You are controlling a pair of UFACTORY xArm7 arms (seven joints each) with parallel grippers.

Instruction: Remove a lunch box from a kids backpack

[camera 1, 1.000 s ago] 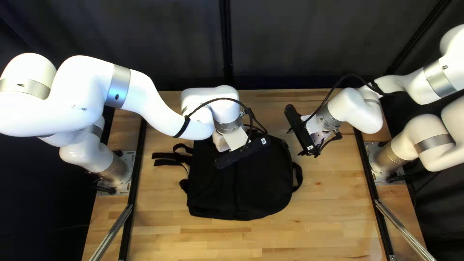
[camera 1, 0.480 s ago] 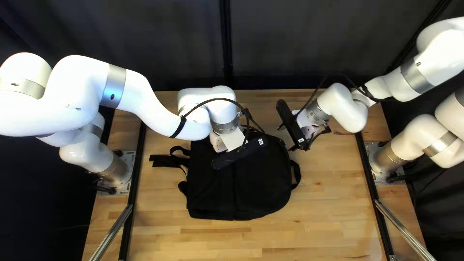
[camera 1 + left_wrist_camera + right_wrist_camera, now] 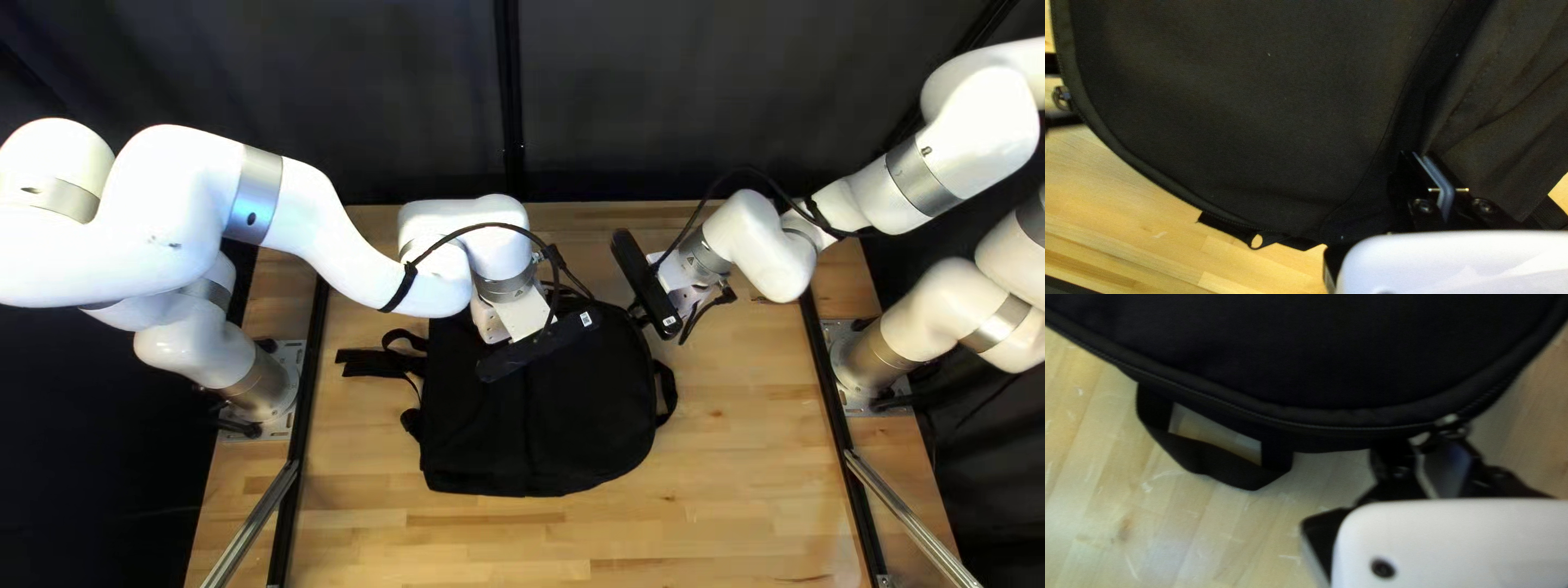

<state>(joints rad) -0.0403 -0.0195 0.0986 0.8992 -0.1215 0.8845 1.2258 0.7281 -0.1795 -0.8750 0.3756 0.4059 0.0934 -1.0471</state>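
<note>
- Backpack: black, lying flat mid-table, a little left of centre. Straps trail off its left side onto the wood; a loop handle stands out from its right end.
- My left gripper: reaches down over the backpack's far side, left of its far right corner. In the left wrist view the fingers are drawn close together, clamped on a fold of the backpack's cloth. Smooth panel to one side of them, wrinkled cloth to the other.
- My right gripper: low at the backpack's far right corner, farther off than the handle. Right wrist view: fingers closing, tips right by the backpack's rounded edge.
- Zipper slider: on that edge, at the mouth of my right gripper's fingers. Whether a fingertip touches it, I cannot tell.
- Zipper: runs along the curved edge, past the handle, which is just beside my right gripper.
- Second pull: hangs at the backpack's edge over bare wood, apart from my left gripper.
</note>
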